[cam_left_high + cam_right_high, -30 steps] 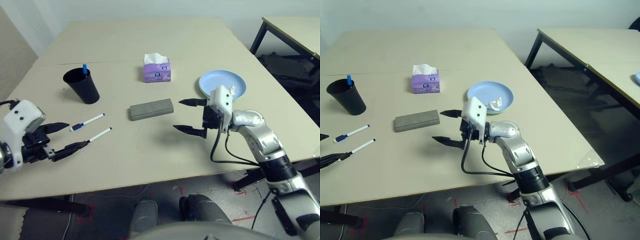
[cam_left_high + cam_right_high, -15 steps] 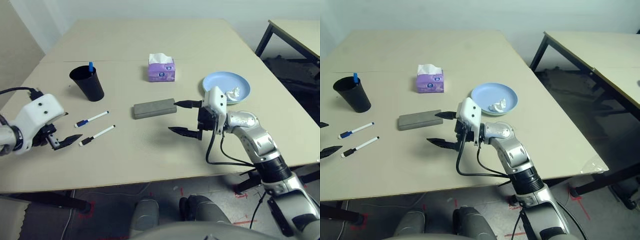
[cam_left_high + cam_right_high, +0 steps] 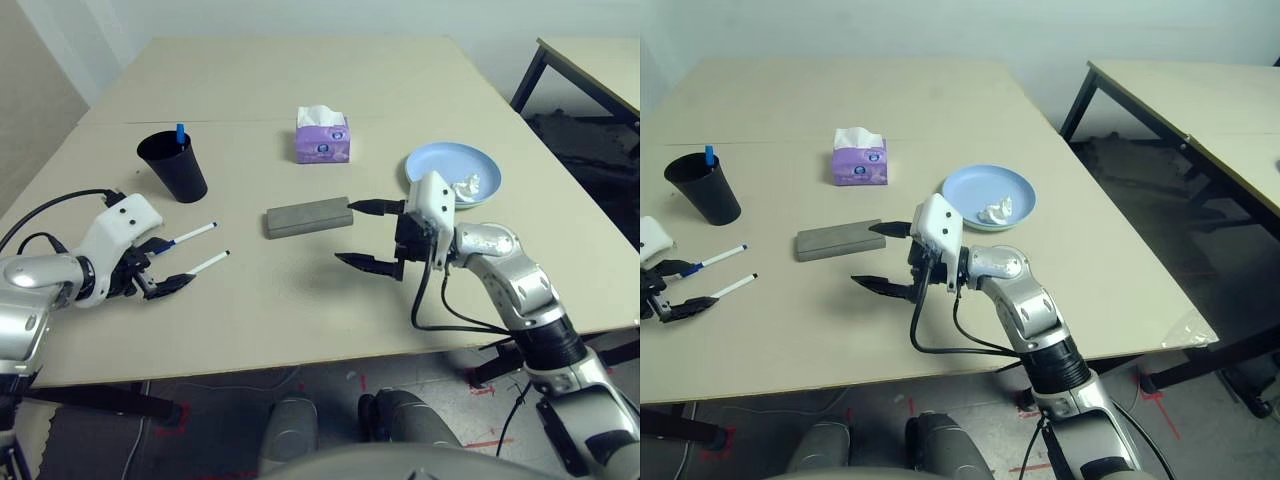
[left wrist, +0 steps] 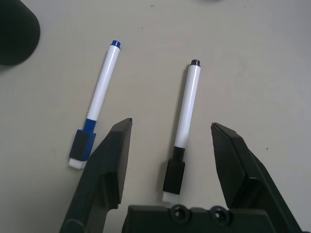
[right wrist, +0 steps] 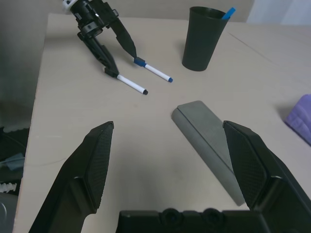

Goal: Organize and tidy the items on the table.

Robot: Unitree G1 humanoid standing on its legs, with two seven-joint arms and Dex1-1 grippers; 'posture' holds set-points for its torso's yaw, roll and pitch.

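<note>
Presently: left gripper [image 4: 170, 141], jaws spread, straddling black-capped marker [image 4: 182, 130], holding nothing; blue-capped marker [image 4: 96, 103] just beside; black cup [image 3: 175, 167] farther back; grey case [image 3: 307, 216] centre; right gripper [image 3: 368, 235] wide open, empty; blue plate [image 3: 444, 166] far right.

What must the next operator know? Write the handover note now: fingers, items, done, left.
Left gripper: fingers open, straddling the black-capped marker on the table, not yet gripped.
Right gripper: fingers open, empty, beside the grey case.
Blue-capped marker lies next to the black-capped one. Black cup already holds one blue-tipped item. Crumpled tissue sits in the blue plate.
Left: both markers and the case are not yet put away.
</note>
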